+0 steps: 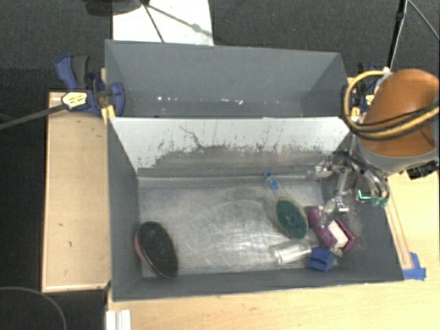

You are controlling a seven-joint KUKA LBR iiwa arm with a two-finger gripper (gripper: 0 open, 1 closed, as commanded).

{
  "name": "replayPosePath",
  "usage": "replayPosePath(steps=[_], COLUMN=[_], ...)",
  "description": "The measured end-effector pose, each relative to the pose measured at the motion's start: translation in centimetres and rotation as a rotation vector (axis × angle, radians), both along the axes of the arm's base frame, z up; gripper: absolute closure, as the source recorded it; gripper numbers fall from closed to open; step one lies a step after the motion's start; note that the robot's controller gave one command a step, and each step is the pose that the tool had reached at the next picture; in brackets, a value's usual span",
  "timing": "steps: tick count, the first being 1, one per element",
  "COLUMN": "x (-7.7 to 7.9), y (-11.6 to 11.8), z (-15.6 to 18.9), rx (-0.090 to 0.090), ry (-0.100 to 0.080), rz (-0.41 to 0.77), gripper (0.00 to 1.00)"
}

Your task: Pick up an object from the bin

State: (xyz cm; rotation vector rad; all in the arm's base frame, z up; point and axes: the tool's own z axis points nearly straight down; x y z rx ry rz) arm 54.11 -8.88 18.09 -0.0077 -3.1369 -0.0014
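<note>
At the far left of the grey metal bin (124, 184), in the near corner, lies a black oval brush-like pad (157, 249) with a reddish edge. It sits against the left wall, and I cannot tell whether it lies flat or leans. The middle of the floor is scratched bare metal.

Right of the middle, by the back wall, is a small blue thing (270, 179), too small for me to name. Nearer the front lies a dark green oval pad (291, 218). Below it is a clear plastic piece (289, 254), hard to make out against the metal, and just beside that a blue block (321, 260).

Between the green pad and the right wall lies a purple and white piece (331, 234), tilted, its upper end partly hidden under my claw (337, 208). My claw hangs low over that end. I cannot tell how wide it stands, nor whether it touches the piece.

My orange wrist cover (402, 108) is cut off at the right edge.
</note>
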Motion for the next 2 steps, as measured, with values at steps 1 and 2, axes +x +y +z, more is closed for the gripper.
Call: replayPosePath(steps=[1,2], x=[0.39,0.56], y=[1.94,1.85], z=[-9.94,-9.54], rx=[0.000,-0.002], ry=[-0.004,-0.010], rz=[0.189,0.191], gripper=[0.00,1.00])
